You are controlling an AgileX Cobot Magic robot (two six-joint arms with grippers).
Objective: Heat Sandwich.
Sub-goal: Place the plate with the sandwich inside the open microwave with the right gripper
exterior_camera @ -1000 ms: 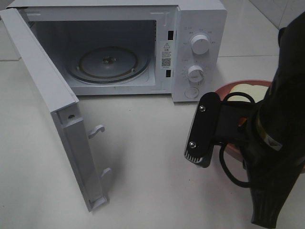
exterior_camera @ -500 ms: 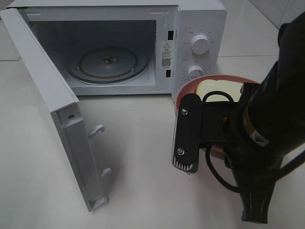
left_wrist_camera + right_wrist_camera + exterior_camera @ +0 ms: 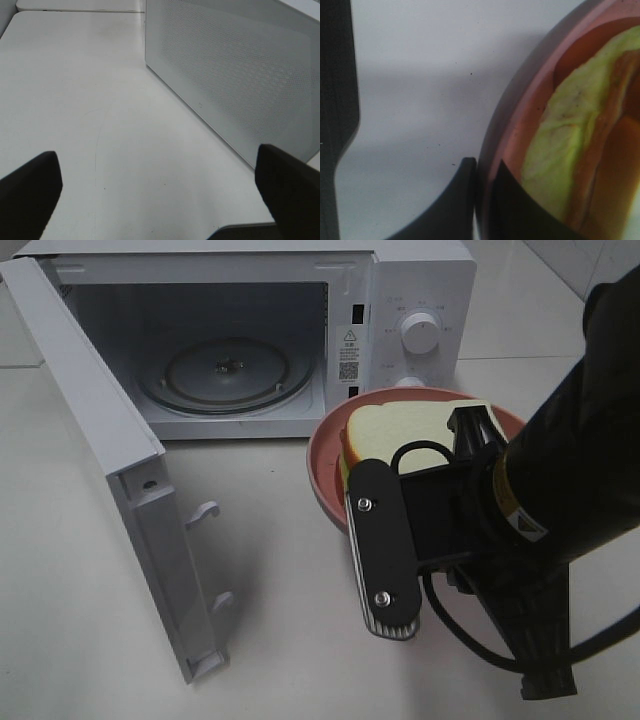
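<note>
Far left, the left claw [image 3: 157, 165] is hanging released, its two fingers [image 3: 30, 195] spread wide over the bare table [image 3: 90, 100], beside a white meshed panel [image 3: 235, 75]. It is gripping nothing.

In the high view, the door [image 3: 110, 440] is standing swung wide open at the left of the microwave [image 3: 420, 280]. The glass turntable [image 3: 225, 372] is lying bare inside the cavity.

Right of the opening, a pink plate [image 3: 325, 455] is hanging above the table, in front of the microwave's knob panel and slightly tilted. The sandwich [image 3: 400, 430] is lying on this plate, white bread upward, with its pale green layer showing at the edge.

The right claw [image 3: 481, 195] is clenching the plate's rim: in its wrist view one finger is pressing the outside of the rim and the other is sitting inside it. The sandwich is resting just beside that inner finger, towards the plate's middle; whether the two are touching cannot be told. The black right arm [image 3: 580, 470] is reaching in from the far right, covering the plate's near side.
</note>
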